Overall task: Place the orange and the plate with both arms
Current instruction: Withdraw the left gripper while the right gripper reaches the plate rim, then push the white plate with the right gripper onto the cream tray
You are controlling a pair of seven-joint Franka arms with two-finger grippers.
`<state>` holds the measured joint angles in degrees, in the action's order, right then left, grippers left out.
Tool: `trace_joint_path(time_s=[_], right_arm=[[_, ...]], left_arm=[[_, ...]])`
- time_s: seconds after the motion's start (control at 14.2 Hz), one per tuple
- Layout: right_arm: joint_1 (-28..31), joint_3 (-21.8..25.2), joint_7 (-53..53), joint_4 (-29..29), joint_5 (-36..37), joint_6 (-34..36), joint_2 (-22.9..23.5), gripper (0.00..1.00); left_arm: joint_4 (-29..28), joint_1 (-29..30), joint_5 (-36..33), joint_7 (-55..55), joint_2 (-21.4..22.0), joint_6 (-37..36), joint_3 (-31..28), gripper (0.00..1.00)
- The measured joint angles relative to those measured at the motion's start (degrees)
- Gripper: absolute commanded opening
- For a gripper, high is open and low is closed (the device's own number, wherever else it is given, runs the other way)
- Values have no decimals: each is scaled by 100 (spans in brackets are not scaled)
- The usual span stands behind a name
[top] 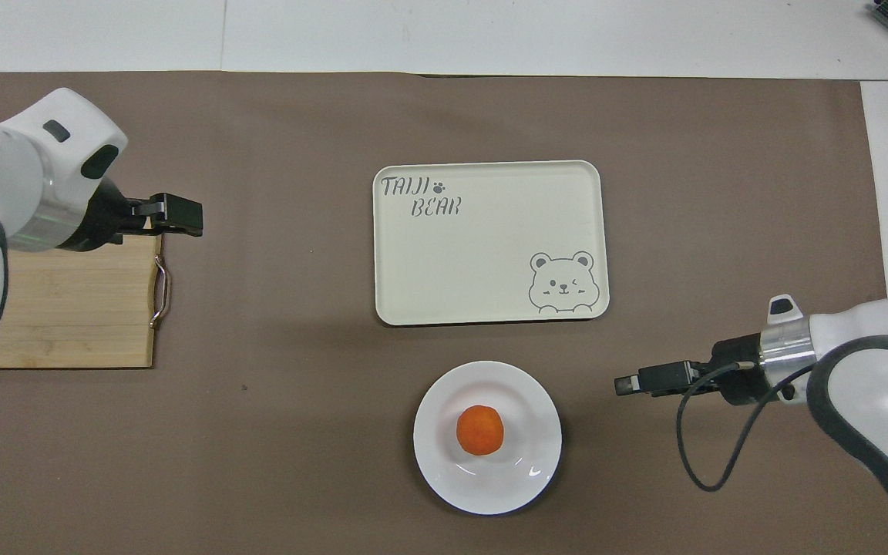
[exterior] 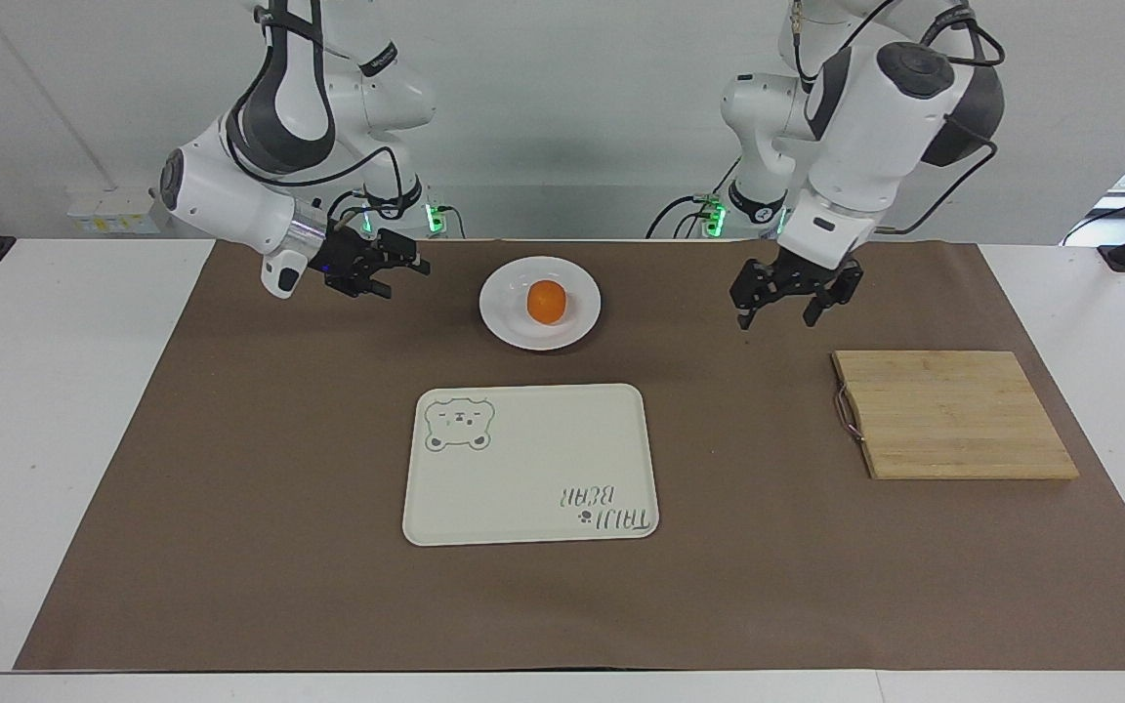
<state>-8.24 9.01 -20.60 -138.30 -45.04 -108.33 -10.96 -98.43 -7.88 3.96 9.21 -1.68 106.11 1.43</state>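
The orange lies in the middle of the white plate, which rests on the brown mat close to the robots. My left gripper hangs open and empty over the mat, between the plate and the cutting board. My right gripper points sideways at the plate from the right arm's end of the table. It is open, holds nothing, and stands less than a plate's width short of the rim.
A cream tray with a bear drawing lies mid-table, farther from the robots than the plate. A wooden cutting board with a metal handle sits toward the left arm's end.
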Motion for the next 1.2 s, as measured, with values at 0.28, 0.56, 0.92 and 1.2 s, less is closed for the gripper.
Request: trace_joint_path(time_s=[0.28, 0.56, 0.92, 1.2], right_arm=[[-556, -23, -132, -649, -667, -903, 3, 100], [-1022, -28, -560, -1060, -1470, -1594, 74, 100], [-1299, -29, -1336, -1284, -2221, -1909, 424, 100], [-1336, -28, -1626, -1560, -2817, -1995, 448, 100]], left_arm=[[125, 505, -119, -502, -1, -224, -48, 100], [408, 552, -225, -523, 22, -929, -158, 100], [824, 542, -226, -523, 120, -1806, -107, 100], [899, 540, -226, -523, 111, -1862, -93, 100]])
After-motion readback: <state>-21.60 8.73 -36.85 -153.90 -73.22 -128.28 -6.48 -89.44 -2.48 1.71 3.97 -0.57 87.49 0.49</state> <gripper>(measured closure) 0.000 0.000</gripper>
